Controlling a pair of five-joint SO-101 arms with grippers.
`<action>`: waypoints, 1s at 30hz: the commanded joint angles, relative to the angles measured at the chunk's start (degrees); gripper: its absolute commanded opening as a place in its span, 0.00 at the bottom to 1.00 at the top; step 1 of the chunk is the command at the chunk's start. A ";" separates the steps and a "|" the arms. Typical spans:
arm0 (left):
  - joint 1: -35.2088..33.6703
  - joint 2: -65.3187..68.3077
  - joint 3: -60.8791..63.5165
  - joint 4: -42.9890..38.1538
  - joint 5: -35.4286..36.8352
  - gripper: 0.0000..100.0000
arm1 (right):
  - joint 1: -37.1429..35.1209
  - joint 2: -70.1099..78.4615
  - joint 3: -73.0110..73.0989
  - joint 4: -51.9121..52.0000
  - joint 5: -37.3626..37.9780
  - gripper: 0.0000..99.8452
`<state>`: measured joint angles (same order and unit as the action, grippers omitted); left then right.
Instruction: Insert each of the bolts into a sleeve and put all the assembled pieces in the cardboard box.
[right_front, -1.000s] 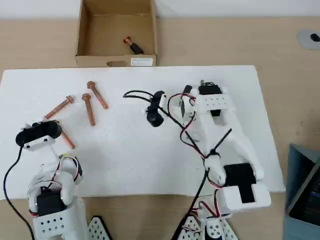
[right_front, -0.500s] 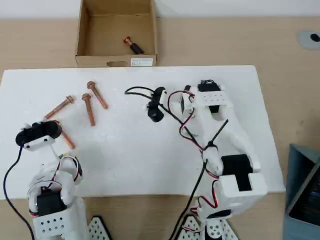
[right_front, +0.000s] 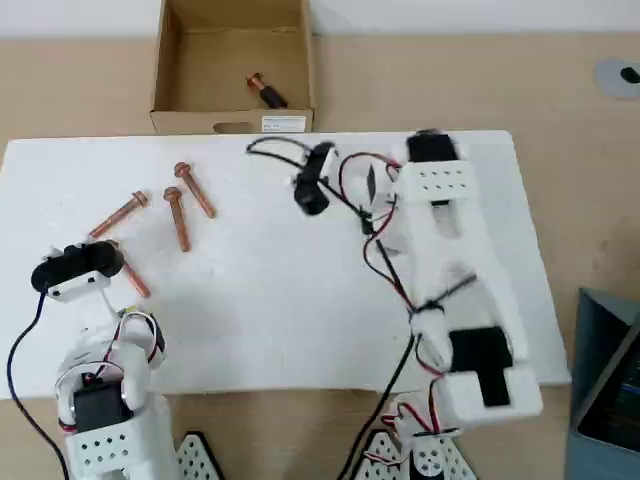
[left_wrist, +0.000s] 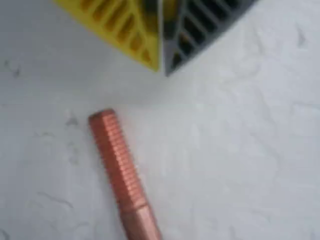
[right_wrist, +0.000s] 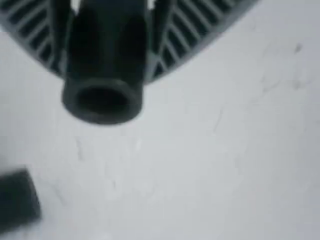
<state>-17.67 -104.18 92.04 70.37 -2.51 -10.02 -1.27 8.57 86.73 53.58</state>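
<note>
Here the white mat (right_front: 270, 320) spreads wide between the arms. The right gripper (right_wrist: 107, 45) is clamped on a black sleeve (right_wrist: 102, 102), hollow end showing. The left gripper (left_wrist: 162, 62) has its fingers together, near a copper bolt (left_wrist: 120, 170) with a threaded shank. Three more bolts (right_front: 178, 220) lie near it, inside the mat's edge. The cardboard box (right_front: 160, 70) beyond the mat holds one assembled piece (right_front: 267, 92).

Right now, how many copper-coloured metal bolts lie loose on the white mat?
4. Three bolts lie close together on the white mat's left side; the fourth lies near the left gripper, partly hidden from above. Another bolt, already sleeved, sits in the cardboard box.
</note>
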 joint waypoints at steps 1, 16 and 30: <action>-0.09 -0.31 -0.18 -1.05 -0.26 0.00 | 0.57 -8.57 -3.38 4.48 -3.16 0.01; -0.09 -0.31 -0.26 -1.05 -0.26 0.00 | 5.49 -34.15 3.74 12.31 -16.70 0.01; 1.67 5.14 -20.13 1.05 -0.26 0.01 | 17.01 -53.05 23.87 7.56 -28.40 0.01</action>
<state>-17.23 -102.68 78.51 69.85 -2.42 5.36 -50.77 29.32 96.84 25.89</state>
